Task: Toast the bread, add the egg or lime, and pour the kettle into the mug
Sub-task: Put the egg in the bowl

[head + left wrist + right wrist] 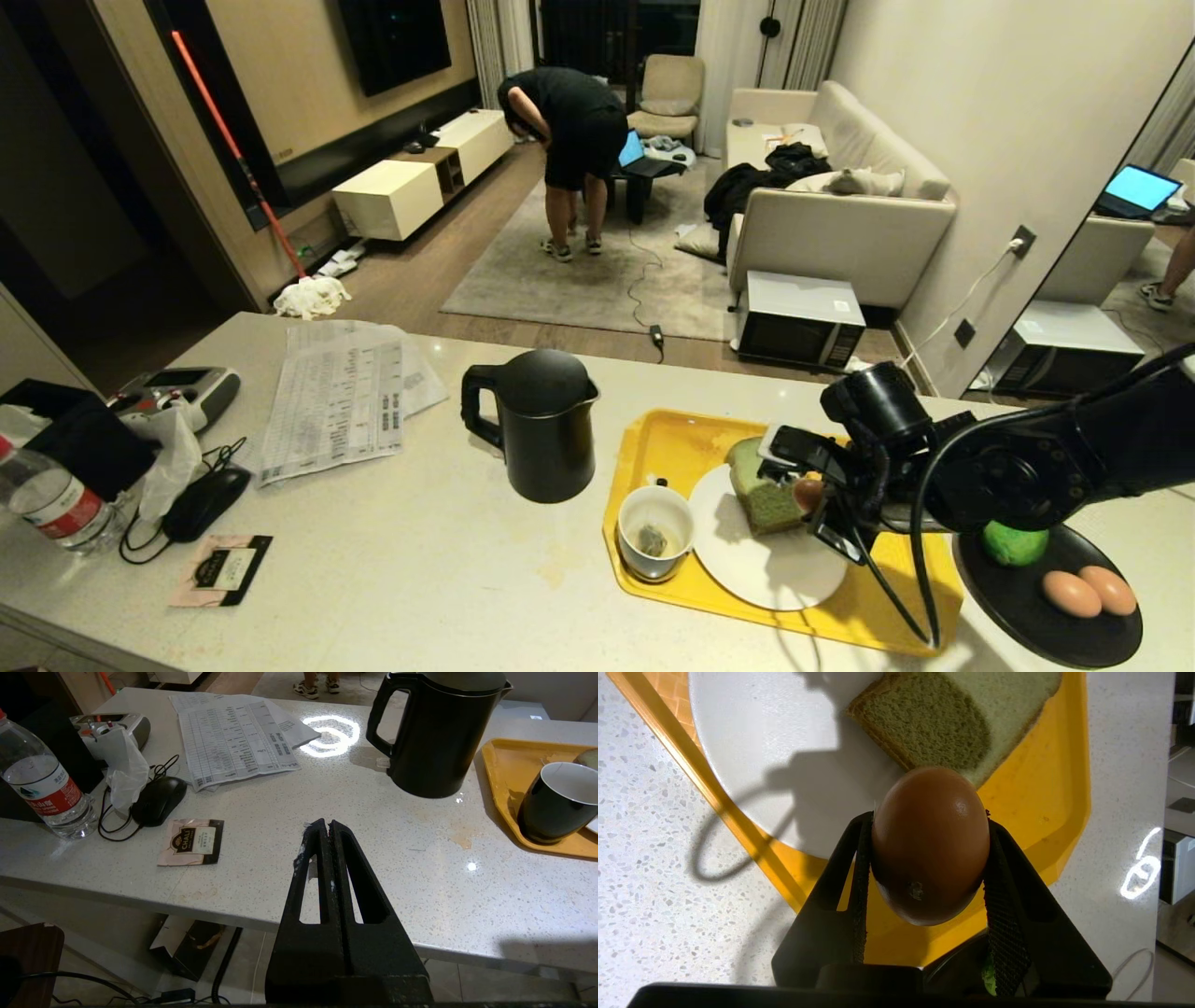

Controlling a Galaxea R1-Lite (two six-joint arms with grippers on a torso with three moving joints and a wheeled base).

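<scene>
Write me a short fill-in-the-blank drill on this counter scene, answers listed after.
1. The right claw grips a smooth brown ____.
2. The pale green bread slice lies on the round white ____.
3. The small black mug stands on the ____ plastic tray.
4. On the black round dish lie ____ eggs.
Answers: egg; plate; yellow; two
</scene>
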